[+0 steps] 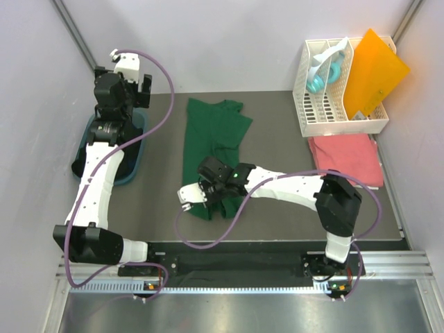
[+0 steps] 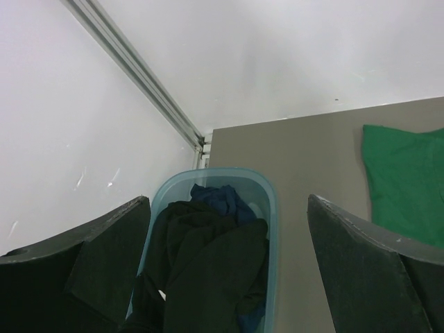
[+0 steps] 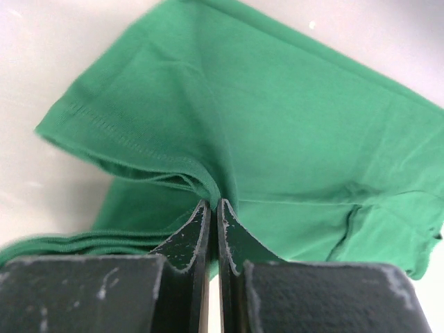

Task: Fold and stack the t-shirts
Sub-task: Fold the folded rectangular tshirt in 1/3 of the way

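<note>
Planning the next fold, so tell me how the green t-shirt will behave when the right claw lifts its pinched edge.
Probably floppy: the green t-shirt bunches into soft folds where the right claw is shut on its hem. Likely light: a thin pinch of cloth raises its edge. It should drape and drag along the table, not keep its shape.

matt green cloth t-shirt (image 3: 291,125), translucent plastic tub (image 2: 270,222)

Near hem of green shirt (image 1: 211,132) under right gripper (image 3: 213,208), tub (image 1: 135,163) half behind left arm (image 1: 97,180) (dark clothes (image 2: 208,270) cut off below), teal item (image 1: 320,76) in rack (image 1: 333,118) recognisable as headphones.
</note>
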Controlling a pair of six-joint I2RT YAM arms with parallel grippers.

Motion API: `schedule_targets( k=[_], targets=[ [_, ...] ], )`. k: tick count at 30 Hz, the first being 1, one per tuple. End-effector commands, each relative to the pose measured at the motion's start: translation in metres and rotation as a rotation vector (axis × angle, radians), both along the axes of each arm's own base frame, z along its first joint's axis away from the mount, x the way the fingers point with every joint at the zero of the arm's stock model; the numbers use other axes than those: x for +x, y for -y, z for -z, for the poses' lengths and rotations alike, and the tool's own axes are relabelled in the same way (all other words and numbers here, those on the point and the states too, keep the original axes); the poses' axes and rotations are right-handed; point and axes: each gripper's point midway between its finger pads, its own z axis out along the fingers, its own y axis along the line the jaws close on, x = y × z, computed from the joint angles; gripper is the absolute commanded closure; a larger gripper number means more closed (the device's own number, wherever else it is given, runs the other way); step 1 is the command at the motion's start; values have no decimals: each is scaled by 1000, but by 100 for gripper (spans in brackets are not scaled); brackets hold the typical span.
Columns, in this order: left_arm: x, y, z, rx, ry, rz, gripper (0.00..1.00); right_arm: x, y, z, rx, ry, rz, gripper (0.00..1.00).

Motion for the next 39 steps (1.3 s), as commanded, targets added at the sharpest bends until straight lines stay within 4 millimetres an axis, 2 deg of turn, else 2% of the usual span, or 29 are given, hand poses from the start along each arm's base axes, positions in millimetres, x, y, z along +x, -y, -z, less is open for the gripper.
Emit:
schedule_targets(
  k=[1,3,4,6,8,12,21,32,39],
  targets=[
    [-7,9,-3,-34,14,33,1,40,-16,-13,39,92,-30,100],
    [-8,10,2,-38,2,40,1,57,-18,-18,49,118,-19,100],
    [-8,11,4,-38,-2,46,1,64,-19,-12,37,120,-12,100],
    [-8,12,8,-39,-11,52,1,81,-21,-19,53,141,8,100],
    [-9,13,10,-39,-12,54,1,93,-22,-17,51,155,19,100],
    [-10,14,17,-41,-26,61,1,118,-28,-33,82,219,31,100],
    [-12,15,25,-40,-42,67,1,151,-31,-43,95,293,43,100],
    [-12,15,28,-41,-49,67,1,195,-29,-41,103,367,95,100],
    [-11,14,31,-44,-55,60,1,213,-32,-44,112,409,94,100]
  ],
)
